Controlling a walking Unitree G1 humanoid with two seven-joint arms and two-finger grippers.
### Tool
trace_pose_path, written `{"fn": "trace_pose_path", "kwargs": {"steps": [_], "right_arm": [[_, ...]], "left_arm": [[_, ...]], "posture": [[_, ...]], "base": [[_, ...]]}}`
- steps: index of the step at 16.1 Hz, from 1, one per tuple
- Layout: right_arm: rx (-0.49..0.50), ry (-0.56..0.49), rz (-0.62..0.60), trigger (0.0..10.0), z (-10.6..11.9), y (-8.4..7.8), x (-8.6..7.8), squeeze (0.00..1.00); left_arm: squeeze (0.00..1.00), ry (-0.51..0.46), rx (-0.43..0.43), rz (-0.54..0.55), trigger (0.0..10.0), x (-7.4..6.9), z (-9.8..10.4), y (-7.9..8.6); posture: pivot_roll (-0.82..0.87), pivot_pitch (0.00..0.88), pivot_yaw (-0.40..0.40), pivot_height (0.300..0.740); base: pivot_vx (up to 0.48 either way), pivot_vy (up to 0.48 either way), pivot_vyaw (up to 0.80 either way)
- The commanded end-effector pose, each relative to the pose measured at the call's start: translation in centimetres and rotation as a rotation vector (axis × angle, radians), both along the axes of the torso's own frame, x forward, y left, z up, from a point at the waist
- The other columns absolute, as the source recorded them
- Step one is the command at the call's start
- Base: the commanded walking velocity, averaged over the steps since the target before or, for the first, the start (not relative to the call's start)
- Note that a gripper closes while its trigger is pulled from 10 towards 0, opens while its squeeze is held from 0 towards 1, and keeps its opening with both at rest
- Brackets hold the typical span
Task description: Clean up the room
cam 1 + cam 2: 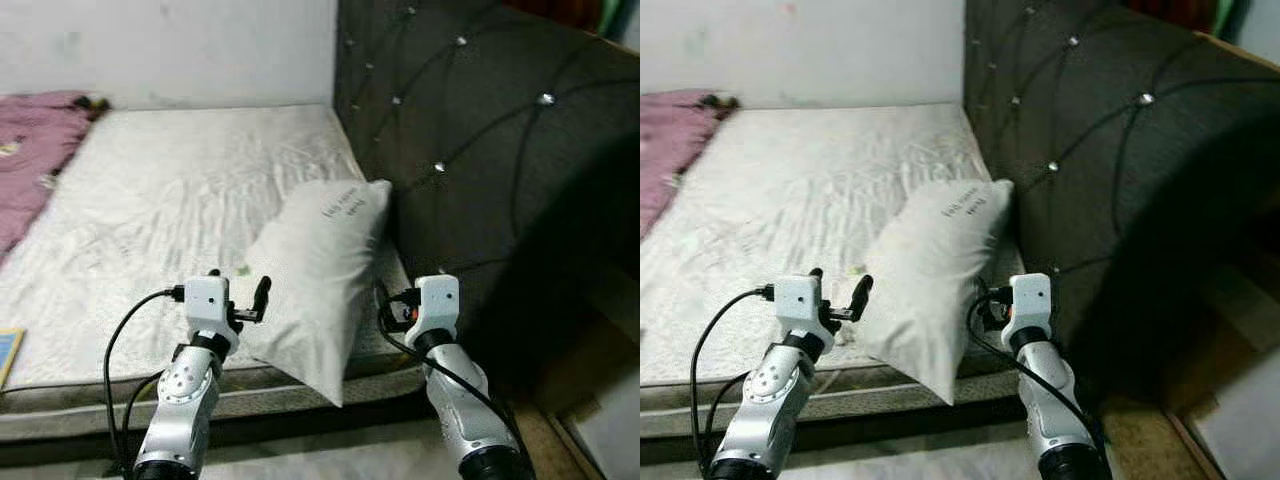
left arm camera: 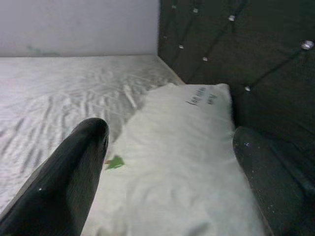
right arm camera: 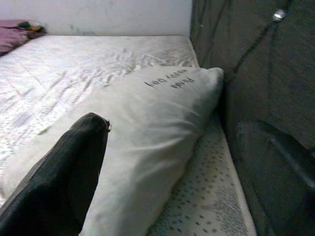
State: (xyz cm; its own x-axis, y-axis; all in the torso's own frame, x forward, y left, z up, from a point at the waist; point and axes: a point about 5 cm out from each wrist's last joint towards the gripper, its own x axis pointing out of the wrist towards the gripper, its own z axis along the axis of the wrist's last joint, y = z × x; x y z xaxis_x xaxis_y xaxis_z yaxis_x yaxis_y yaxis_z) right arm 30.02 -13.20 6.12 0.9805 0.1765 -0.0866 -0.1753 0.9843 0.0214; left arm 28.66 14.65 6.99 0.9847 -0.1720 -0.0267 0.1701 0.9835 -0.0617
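A white pillow (image 1: 320, 270) with dark lettering lies on the bare mattress (image 1: 170, 190). It rests beside the dark tufted headboard (image 1: 480, 120), and one corner hangs over the near edge. My left gripper (image 1: 238, 290) is open just left of the pillow's near end. Its black fingers (image 2: 74, 177) stand wide apart in the left wrist view, with the pillow (image 2: 182, 157) ahead of them. My right gripper (image 1: 388, 305) is open at the pillow's right side, between the pillow (image 3: 147, 113) and the headboard. Neither gripper holds anything.
A pink blanket (image 1: 30, 150) lies bunched at the far left of the mattress. A small green scrap (image 2: 115, 162) sits by the pillow. A blue and yellow flat item (image 1: 8, 350) pokes in at the left edge. Floor (image 1: 600, 420) shows at the lower right.
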Motion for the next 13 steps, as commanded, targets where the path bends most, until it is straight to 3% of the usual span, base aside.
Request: {"fn": "trace_pose_path", "kwargs": {"steps": [1, 13], "right_arm": [[-0.008, -0.027, 0.015, 10.0, 0.61, 0.25, 0.17, 0.00], [0.009, -0.024, 0.003, 10.0, 0.70, 0.18, 0.31, 0.00]], "left_arm": [[0.00, -0.017, -0.002, -0.005, 10.0, 0.06, 0.37, 0.10], [0.00, -0.011, -0.004, -0.009, 10.0, 0.16, 0.37, 0.14]], "posture": [[-0.01, 0.000, 0.004, 0.740], [-0.01, 0.000, 0.006, 0.740]], "base": [[0.266, 0.000, 0.61], [0.299, 0.000, 0.00]]}}
